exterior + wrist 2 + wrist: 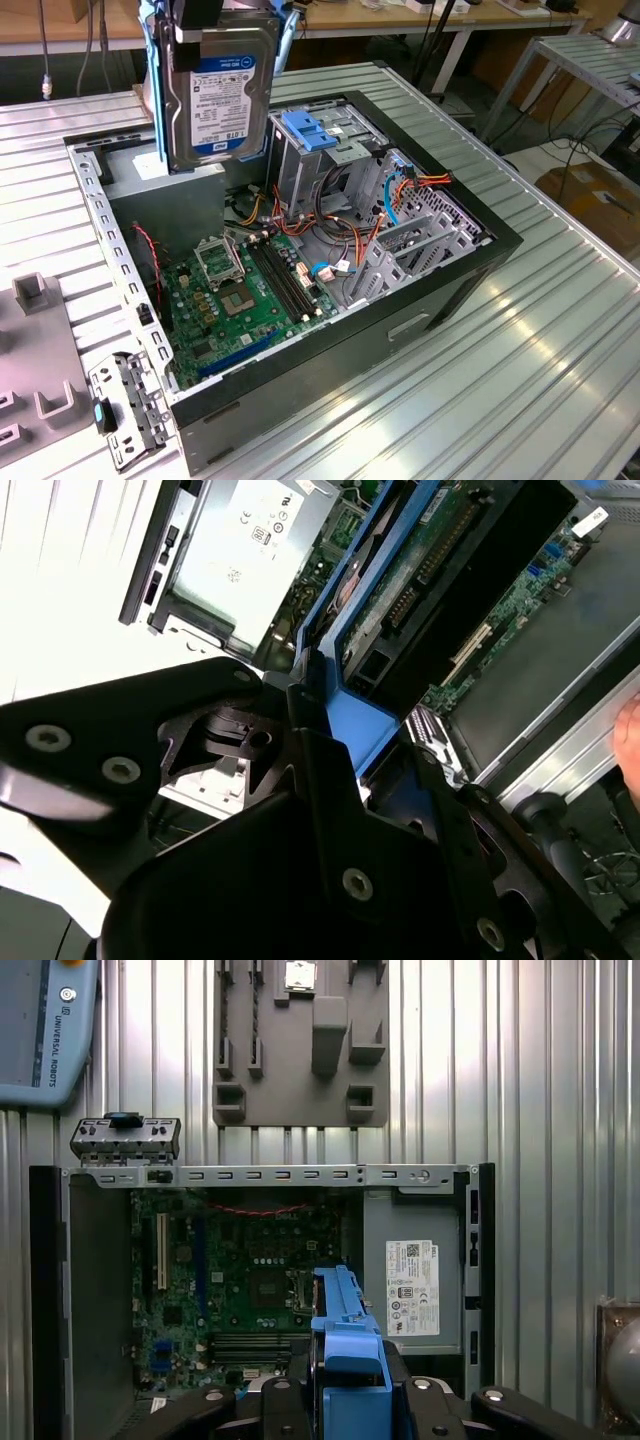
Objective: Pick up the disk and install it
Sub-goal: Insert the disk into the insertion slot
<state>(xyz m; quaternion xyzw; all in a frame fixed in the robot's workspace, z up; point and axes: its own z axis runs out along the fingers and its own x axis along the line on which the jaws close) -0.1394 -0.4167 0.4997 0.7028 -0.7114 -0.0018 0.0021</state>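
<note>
Disk (pixel 222 90) clamped upright between fingers (pixel 325 780)

White label (pixel 228 95) with blue band on disk (pixel 205 150): small print, barcodes. White sticker (pixel 412 1287) on grey box (pixel 400 1215): symbols, barcodes. Lettering along pendant (pixel 45 1030) edge.

The exterior view looks down at a slant past one corner of the open computer case (pixel 330 370), fairly near, over the ribbed table (pixel 540 340). The first wrist view faces straight down from higher up. The second wrist view, tilted, sits very close behind the disk (pixel 420 580), probably looking along it. All three share the green motherboard (pixel 240 300).
</note>
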